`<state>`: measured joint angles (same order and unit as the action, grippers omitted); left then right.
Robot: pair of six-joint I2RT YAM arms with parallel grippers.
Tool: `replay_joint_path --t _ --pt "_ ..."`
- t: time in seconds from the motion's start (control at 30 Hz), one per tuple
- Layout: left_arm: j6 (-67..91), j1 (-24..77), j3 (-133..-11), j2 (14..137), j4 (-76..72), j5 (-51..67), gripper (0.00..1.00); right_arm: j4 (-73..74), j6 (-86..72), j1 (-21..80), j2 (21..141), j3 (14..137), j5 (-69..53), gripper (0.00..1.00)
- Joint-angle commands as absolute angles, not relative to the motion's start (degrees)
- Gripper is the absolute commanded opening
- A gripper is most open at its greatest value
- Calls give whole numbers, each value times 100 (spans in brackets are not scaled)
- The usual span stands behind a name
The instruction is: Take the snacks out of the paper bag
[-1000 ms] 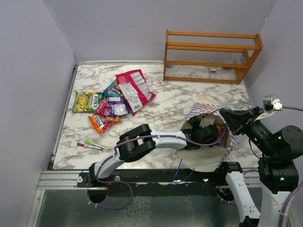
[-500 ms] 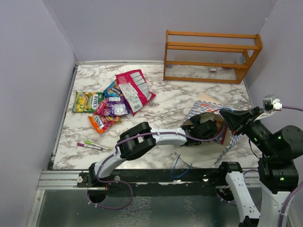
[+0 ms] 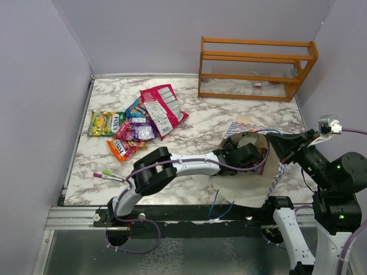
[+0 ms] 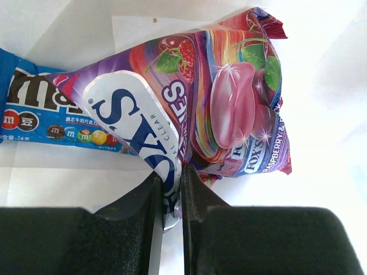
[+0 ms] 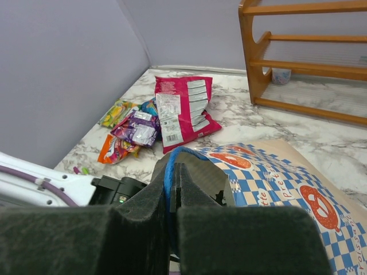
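The paper bag [image 3: 243,126] lies on its side at the right of the table, blue-and-white chequered, mouth toward the near edge. My right gripper [image 5: 174,172] is shut on its blue cord handle [image 5: 169,166] and holds the mouth up. My left gripper [image 3: 245,156] reaches into the bag. In the left wrist view it is shut [image 4: 168,184] on the edge of a purple Fox's packet [image 4: 229,109], which hangs from the jaws over the cream inside. A blue M&M's packet [image 4: 34,123] lies beside it. More snacks [image 3: 135,127] are heaped on the table's left, with a red-pink packet [image 3: 163,109] on top.
An orange wooden rack [image 3: 255,69] stands at the back right. Two thin pens [image 3: 109,176] lie near the front left edge. Grey walls close in the table on the left, back and right. Loose blue cord [image 3: 221,209] hangs over the near edge.
My left gripper has shut on the purple packet and drawn back a little toward the bag's mouth. The bag's opening has shifted and rounded. The right gripper stays where it was.
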<state>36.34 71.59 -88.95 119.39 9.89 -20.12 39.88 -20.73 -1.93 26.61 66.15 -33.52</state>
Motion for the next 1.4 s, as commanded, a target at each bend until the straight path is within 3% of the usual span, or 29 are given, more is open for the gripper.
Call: replay_joint_path --t 0.0,0.5,0.8,0.93,1.23,1.37 --pt "3587 7293 -8778 11166 1006 -1675 16 3914 -2105 -176 2665 6681 -3327 2" --pt "3199 7426 -7999 9765 1527 -582 11 3914 -2085 -176 2644 6605 -3226 2" --pt "2483 7471 -7065 8022 1543 82 11 3863 -2091 -176 2568 6426 -3092 2" --pt "1923 7471 -6755 6980 1764 -561 4 3867 -2056 -176 2544 6403 -3018 2" --pt "1264 7468 -6532 5270 1798 -2140 3 3872 -2021 -176 2547 6387 -2993 2" --pt "986 7471 -6400 4948 1745 -3406 0 3872 -2030 -176 2559 6415 -3006 2"
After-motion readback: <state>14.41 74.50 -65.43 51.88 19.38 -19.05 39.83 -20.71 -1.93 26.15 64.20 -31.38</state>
